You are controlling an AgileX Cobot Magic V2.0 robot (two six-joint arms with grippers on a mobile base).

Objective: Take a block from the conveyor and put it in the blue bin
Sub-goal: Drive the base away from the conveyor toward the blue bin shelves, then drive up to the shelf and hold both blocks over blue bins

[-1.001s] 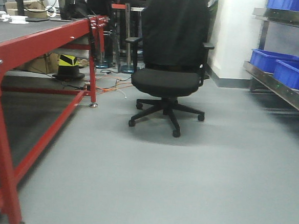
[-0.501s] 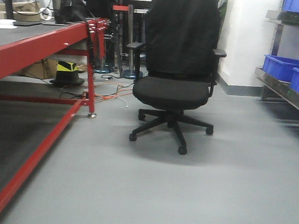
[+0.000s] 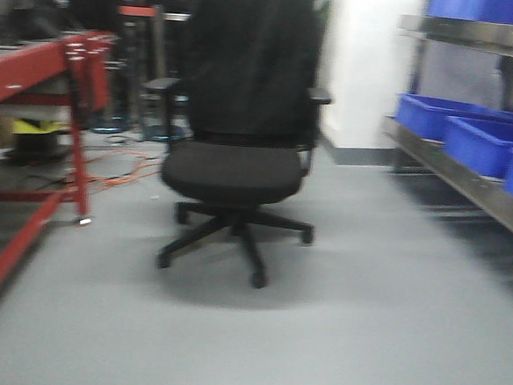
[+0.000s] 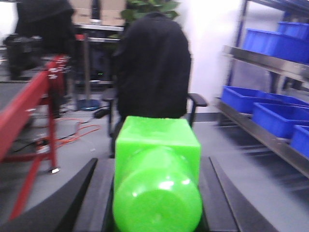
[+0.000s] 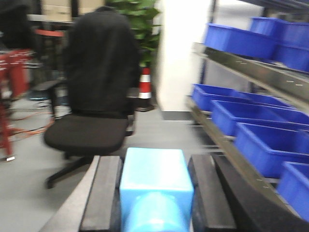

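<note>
Since the left gripper grips a green block and the right gripper a pale-blue block, only placing into the blue bins at 3 o'clock seemingly remains.

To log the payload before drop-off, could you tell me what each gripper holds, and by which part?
The left gripper clamps a green block by its opposite side faces; the right gripper clamps a light blue block likewise.

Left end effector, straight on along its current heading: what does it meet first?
Most likely the black office chair, dead ahead beyond the green block held in the left end effector. Only bare floor shows between them, but depth is hard to judge.
</note>
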